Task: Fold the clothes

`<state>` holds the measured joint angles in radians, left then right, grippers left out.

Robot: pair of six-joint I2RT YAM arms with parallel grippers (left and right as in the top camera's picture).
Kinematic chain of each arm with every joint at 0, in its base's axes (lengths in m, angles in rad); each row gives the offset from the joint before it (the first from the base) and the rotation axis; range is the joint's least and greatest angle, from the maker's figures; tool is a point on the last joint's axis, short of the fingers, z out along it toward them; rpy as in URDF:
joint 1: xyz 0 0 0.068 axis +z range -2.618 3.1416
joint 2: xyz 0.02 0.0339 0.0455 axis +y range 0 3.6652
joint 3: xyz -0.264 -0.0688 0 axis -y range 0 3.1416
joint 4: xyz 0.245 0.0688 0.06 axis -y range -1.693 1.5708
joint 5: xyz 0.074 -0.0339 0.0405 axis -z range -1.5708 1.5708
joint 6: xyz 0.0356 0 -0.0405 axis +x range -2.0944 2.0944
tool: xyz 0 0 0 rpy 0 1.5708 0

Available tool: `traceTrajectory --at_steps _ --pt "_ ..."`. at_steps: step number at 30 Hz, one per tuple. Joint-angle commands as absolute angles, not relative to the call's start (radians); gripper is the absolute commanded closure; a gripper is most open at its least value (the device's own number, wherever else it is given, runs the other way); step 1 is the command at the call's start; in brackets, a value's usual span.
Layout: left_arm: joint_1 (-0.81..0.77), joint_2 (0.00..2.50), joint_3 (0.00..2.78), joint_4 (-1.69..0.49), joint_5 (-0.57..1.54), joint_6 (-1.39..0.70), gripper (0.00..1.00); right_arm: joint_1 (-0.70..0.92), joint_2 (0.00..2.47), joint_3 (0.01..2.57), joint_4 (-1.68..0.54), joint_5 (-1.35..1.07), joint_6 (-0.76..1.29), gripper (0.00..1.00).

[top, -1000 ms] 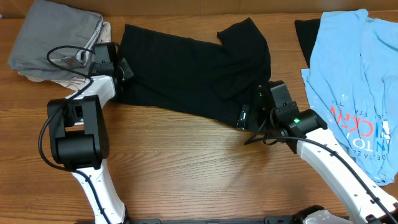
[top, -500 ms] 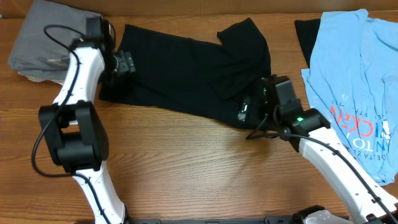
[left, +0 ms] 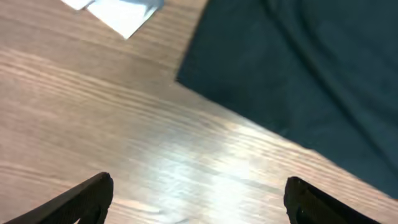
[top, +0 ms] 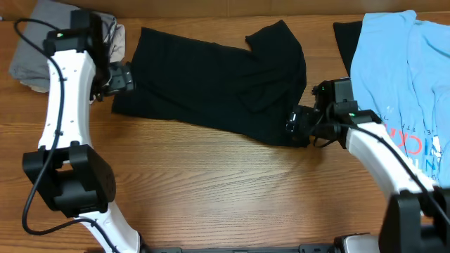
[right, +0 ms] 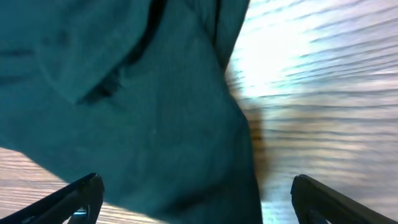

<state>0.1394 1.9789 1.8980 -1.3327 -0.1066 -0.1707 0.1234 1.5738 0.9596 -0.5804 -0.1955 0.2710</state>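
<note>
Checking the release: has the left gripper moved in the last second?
Yes. The left gripper has backed leftward off the black T-shirt's edge, toward the grey folded garment.

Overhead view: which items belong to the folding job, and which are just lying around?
Job:
black T-shirt
light blue printed tee

Lying about:
grey folded garment
beige garment showing at its edge

Bright, even light from above; shadows are soft. Glare streaks the desk (left: 205, 149) just ahead of the left gripper (left: 199, 196). Ahead of the right gripper (right: 196, 196) everything blurs, with white glare beyond the shirt (right: 137, 112).
</note>
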Motion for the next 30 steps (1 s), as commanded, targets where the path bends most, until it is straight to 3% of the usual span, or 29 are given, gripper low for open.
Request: traceTrajectory --at_steps 1,7,19,23,30 --pt "0.182 1.98 1.858 -1.341 -0.074 -0.089 0.11 0.118 1.634 0.959 -0.553 -0.254 0.224 0.0" --pt "0.205 1.98 1.727 -1.231 -0.029 -0.016 0.2 0.118 1.66 0.959 -0.543 -0.287 0.228 0.05" --pt "0.204 1.985 1.407 -0.757 -0.049 0.035 0.43 0.118 1.661 0.953 -0.585 -0.294 0.256 0.18" --pt "0.204 1.988 1.351 -0.627 -0.059 0.035 0.61 0.118 1.662 0.949 -0.585 -0.294 0.262 0.24" --pt "0.204 2.037 1.325 -0.524 -0.059 0.068 0.63 0.118 1.662 0.947 -0.585 -0.293 0.262 0.24"
